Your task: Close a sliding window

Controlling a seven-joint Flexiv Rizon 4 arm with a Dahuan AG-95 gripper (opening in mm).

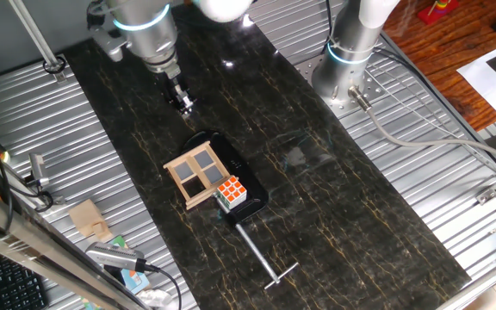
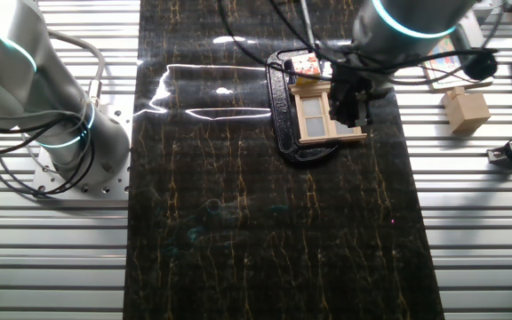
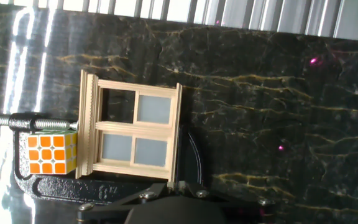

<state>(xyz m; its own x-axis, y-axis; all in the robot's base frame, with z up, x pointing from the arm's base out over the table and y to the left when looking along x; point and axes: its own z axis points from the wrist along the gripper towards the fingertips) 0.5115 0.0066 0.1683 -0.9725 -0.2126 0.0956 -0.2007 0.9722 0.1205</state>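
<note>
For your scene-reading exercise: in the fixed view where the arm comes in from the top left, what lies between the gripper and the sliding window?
Dark tabletop and the curved end of the black clamp separate the gripper from the sliding window.

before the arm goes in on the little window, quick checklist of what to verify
1. Small tan wooden window with cross bars in sight from the hand view: ok.
2. Window flat on the black clamp: ok.
3. Hand apart from the window, not touching: ok.
4. Multicoloured cube sits right beside the frame, may crowd the slide: not ok.
5. Hand open or shut: shut.
6. How far the sash is slid: cannot tell.
</note>
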